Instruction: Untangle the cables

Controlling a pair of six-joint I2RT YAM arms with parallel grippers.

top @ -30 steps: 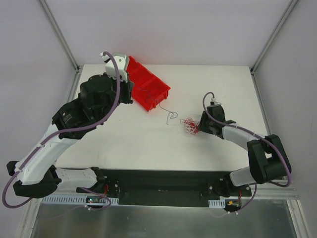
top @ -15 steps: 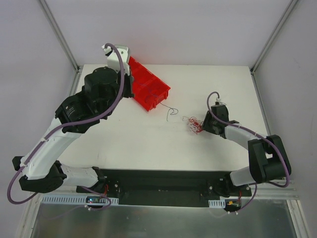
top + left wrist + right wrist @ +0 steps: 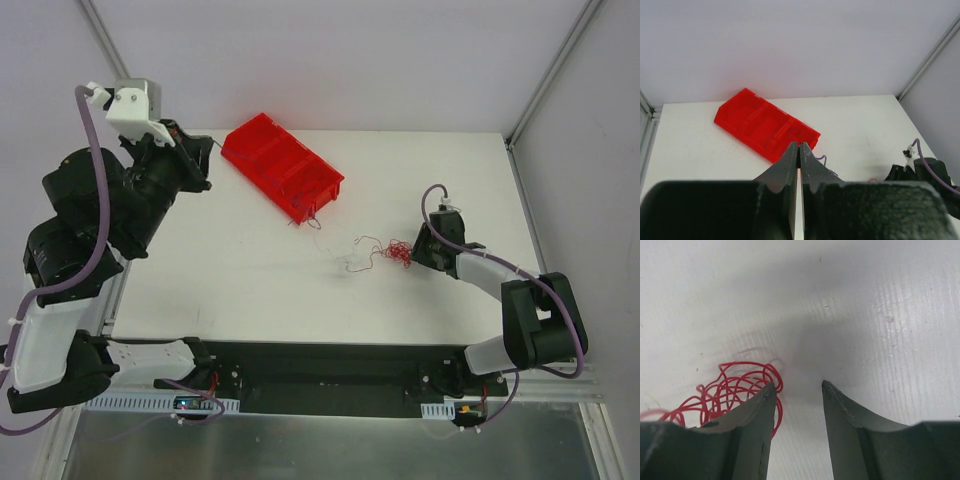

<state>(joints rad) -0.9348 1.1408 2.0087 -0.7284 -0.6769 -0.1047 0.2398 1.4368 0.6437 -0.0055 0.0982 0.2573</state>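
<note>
Cables: the cables (image 3: 385,252) lie on the right half of the bench (image 3: 230,260), as a red tangle joined to a pale strand, except for a thin dark one that runs from the left hand across the bin.
Red tangle: the red tangle (image 3: 400,252) is a small knot of curly loops at the very tip of the right hand (image 3: 418,250). In the right wrist view its loops touch the outer side of one finger, and one lies in the gap between the two.
Pale strand: the pale strand (image 3: 345,263) is very thin and greyish. It runs leftward from the knot in loose bends toward the near corner of the red compartment bin (image 3: 283,168); whether it touches the bin I cannot tell.
Right hand: low over the bench, jaws apart, with mostly bare surface between them. It looks placed against the knot to anchor or catch it while a strand is drawn away.
Left hand: the left hand (image 3: 799,150) is raised high over the far-left corner, well apart from the red tangle, with its fingers pressed together. A thin dark cable runs from them across the bin.
Bin: it sits diagonally at the far centre. Its near corner is the closest thing a sliding strand could snag on.
Open room: bare bench lies in front of and left of the strand, good for spreading loops.
Edges: the knot is well inside the right and near edges, so there is little risk of a strand dropping off.
</note>
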